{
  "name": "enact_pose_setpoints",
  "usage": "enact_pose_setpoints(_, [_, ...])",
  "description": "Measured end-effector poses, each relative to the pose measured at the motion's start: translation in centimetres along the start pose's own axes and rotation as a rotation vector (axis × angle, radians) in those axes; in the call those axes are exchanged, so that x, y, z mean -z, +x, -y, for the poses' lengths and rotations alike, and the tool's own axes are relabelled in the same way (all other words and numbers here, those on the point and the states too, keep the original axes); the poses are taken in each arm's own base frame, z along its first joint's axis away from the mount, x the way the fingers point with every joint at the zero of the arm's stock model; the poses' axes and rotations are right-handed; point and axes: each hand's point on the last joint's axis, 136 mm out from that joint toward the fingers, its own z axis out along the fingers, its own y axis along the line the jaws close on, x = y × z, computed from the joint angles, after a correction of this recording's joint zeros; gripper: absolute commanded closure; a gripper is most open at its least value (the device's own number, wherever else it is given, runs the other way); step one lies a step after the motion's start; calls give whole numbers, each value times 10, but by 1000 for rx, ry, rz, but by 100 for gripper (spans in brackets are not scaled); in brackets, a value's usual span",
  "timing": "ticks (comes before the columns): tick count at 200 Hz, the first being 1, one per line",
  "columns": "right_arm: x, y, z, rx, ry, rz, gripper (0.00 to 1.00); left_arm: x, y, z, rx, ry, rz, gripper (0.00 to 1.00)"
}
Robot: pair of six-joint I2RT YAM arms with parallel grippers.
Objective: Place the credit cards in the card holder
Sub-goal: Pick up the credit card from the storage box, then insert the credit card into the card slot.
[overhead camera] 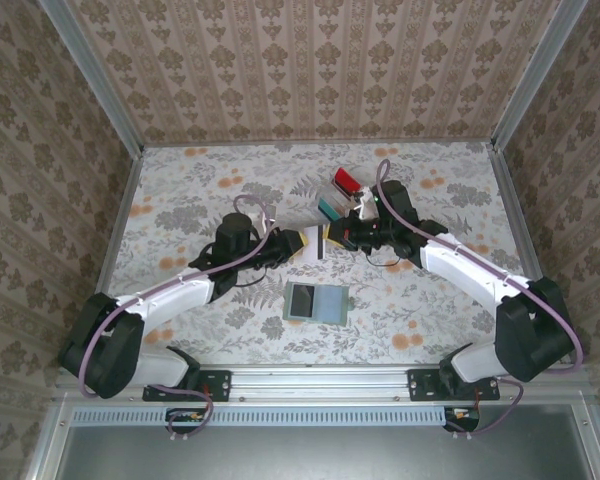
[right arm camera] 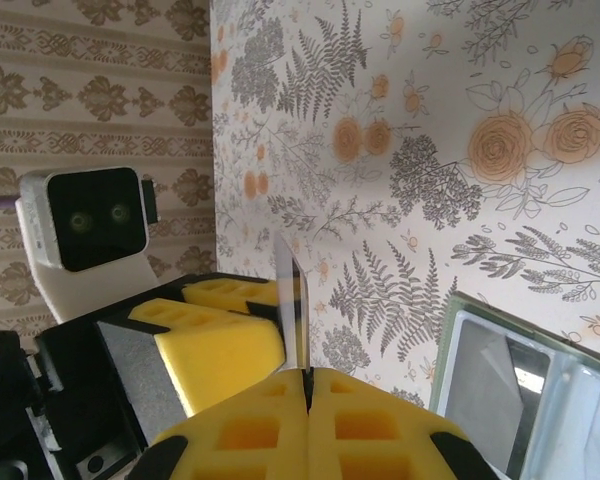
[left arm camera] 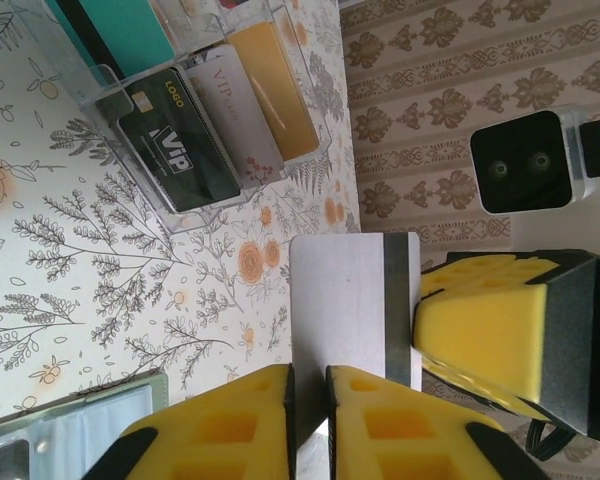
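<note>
**Two-tool grip about to form on one card above the tabletop.** In the middle of the top view the left tool and the right tool meet tip to tip. A card, whitish with a dark stripe along one edge, hangs between them clear of the surface.

At the bottom centre of the left wrist view, the left tool's pads are closing to a narrow slit on the card's lower edge. In the right wrist view the card appears edge-on, rising from the right tool's shut pads. Only the right tool therefore clamps the card, with the left about to close on it.

The coming double grip reads as a transfer or re-grip. Once held at two places, the card cannot drop while the hold changes to one that leaves a free end for sliding into a slot.

The holder lies open and flat just below the meeting point in the top view. It is apart from both tools, with its inner face up to receive cards. Whether a slot is already filled cannot be told.

The clear tray, at the upper left of the left wrist view, keeps the other cards leaning in its compartments. These are a dark card, a pale card, a tan card and a teal card. Leaning leaves an edge of each exposed for pinching.
</note>
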Motion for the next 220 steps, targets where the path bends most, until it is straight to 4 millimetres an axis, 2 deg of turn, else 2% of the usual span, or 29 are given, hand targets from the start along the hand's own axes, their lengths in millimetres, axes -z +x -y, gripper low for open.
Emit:
enact_pose_setpoints(33, [-3,1,11,-24,21,-6,87,2,-2,2,3,7,8,100])
enact_pose_setpoints(50, [-4,2,13,-29,25,-9,82,4,-2,6,7,16,13,100])
enact_pose_setpoints(64, [-4,3,16,-34,36,-11,73,7,-3,7,6,16,22,100])
enact_pose_setpoints(80, [-5,7,25,-29,78,-12,71,12,-2,2,17,-14,37,100])
enact_pose_setpoints(115, [-9,32,50,-7,231,-53,79,25,6,-23,35,-151,62,100])
enact_pose_setpoints(134, [-17,53,55,22,261,-91,81,29,19,-36,20,-208,47,100])
enact_pose_setpoints(169, [-29,93,85,16,354,-169,83,31,50,-65,22,-321,-6,100])
enact_pose_setpoints(193, [-34,104,112,3,449,-188,84,33,63,-78,40,-388,-26,100])
enact_pose_setpoints(220, [-28,107,138,-5,547,-176,84,33,67,-86,72,-426,-22,100])
